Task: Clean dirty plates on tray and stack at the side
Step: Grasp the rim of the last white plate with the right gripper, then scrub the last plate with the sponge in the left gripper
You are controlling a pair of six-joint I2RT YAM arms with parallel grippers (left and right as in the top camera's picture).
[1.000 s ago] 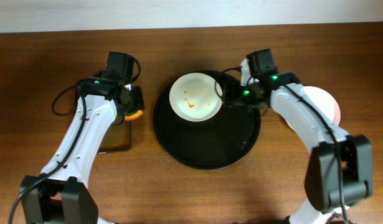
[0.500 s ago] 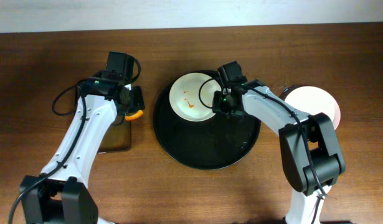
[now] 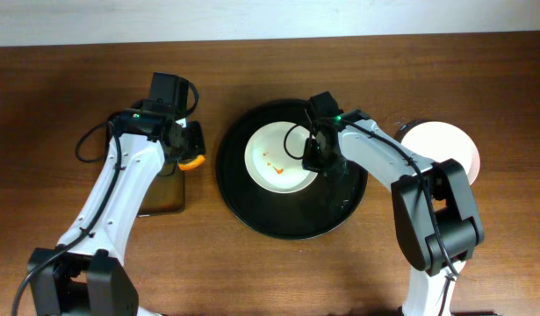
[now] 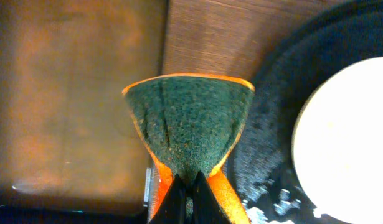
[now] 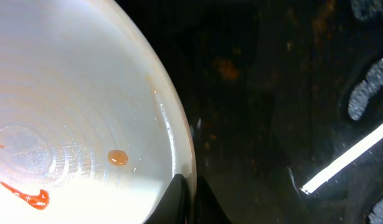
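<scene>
One white plate (image 3: 277, 158) with orange-red smears lies on the round black tray (image 3: 291, 219), near its middle. My right gripper (image 3: 312, 160) is shut on the plate's right rim. In the right wrist view its gripper (image 5: 190, 198) pinches the rim of the plate (image 5: 73, 112), with a sauce drop (image 5: 118, 158) close by and the tray (image 5: 272, 124) to the right. Left of the tray, my left gripper (image 3: 189, 156) is shut on a green-and-orange cloth (image 4: 188, 127). The left wrist view shows its gripper (image 4: 190, 200), the tray (image 4: 266, 124) and the plate (image 4: 347, 143).
A white plate (image 3: 447, 145) sits on the table right of the tray, partly behind my right arm. A rectangular black tray with a brownish inside (image 3: 164, 197) lies under my left arm. The table is brown wood.
My right gripper closed on the plate's rim and pulled the plate from the tray's far edge toward its middle. The left arm and cloth stayed put.
</scene>
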